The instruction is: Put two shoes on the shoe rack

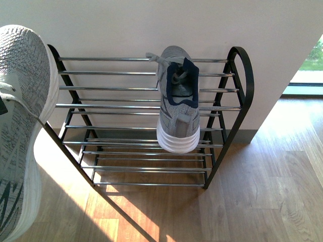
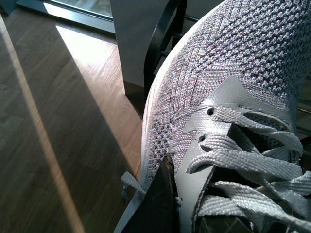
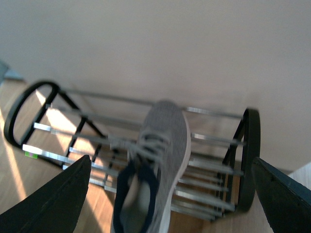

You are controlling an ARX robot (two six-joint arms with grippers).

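The shoe rack [image 1: 116, 88] stands against the wall, with a black frame and chrome rods. One grey shoe [image 1: 177, 106] lies on its top tier, right of centre, heel over the front rods. The other shoe [image 1: 22, 101] hangs close to the camera at the far left, level with the rack's left end, toe up. My left gripper [image 2: 187, 213] is shut on the lace strip of this shoe [image 2: 233, 63], with one dark finger [image 2: 155, 204] outside the upper. My right gripper [image 3: 171, 159] is open and holds nothing, above and in front of the racked shoe [image 3: 160, 145].
A white wall [image 1: 151, 25] backs the rack, and wooden floor [image 1: 262, 191] spreads in front and to the right. A glass door or window [image 1: 308, 70] shows at far right. Lower tiers of the rack hold nothing.
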